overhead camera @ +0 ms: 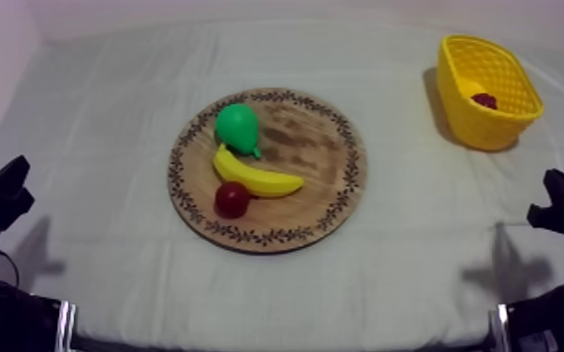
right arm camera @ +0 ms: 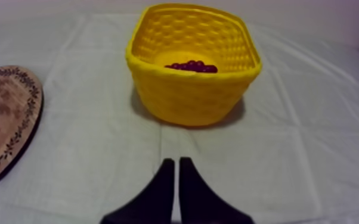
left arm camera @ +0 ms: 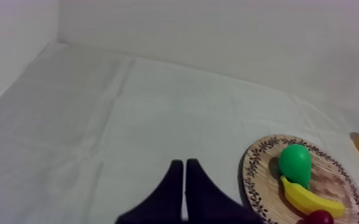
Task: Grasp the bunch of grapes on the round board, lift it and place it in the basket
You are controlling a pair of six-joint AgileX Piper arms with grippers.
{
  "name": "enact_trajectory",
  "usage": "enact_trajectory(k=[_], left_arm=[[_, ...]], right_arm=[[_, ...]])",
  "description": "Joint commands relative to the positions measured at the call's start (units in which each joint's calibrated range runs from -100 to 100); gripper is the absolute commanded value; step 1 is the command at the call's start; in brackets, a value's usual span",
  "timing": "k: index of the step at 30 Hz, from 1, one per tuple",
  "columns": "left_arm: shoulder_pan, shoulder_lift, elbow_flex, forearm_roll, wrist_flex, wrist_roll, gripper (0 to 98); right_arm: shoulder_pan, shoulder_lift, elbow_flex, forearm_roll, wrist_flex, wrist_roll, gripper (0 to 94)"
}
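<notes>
While grapes lie in the basket, pear and banana sit on board
left gripper, right gripper pressed together, empty

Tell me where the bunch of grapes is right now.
The bunch of grapes lies inside the yellow basket, far right in the top view, well apart from the wooden board.

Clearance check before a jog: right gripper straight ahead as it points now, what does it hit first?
Probably the yellow basket, its near wall straight ahead of the right gripper, bare cloth between. The bunch of grapes lies inside it. Depth is unclear.
</notes>
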Motion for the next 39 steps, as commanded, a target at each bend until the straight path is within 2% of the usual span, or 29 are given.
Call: enact_trajectory(k=[1,6,11,13,23,39], left_arm=[[0.0,0.0,0.0,-0.02,0.0,0.0,0.1],[0.0,0.0,0.0,-0.02,0.0,0.0,0.1],[0.0,0.0,0.0,-0.02,0.0,0.0,0.1],[0.0,0.0,0.0,-0.02,0.0,0.0,0.1],[0.0,0.0,0.0,-0.02,0.0,0.0,0.1],[0.0,0.0,0.0,-0.02,0.0,0.0,0.1]], right_arm=[[-0.1,-1.4,0.1,-1.0,0.6,1.7,0.4],[0.4,-2.6,0.3,-3.3,1.0,6.0,0.5],[1.0,-2.8,0.7,-7.8,1.0,13.9,0.5],[1.3,-2.9,0.8,-8.8,1.1,15.2,0.5],[1.8,-2.9,0.9,-9.8,1.1,13.3,0.5],[1.8,-2.9,0.9,-9.8,1.1,12.9,0.5]])
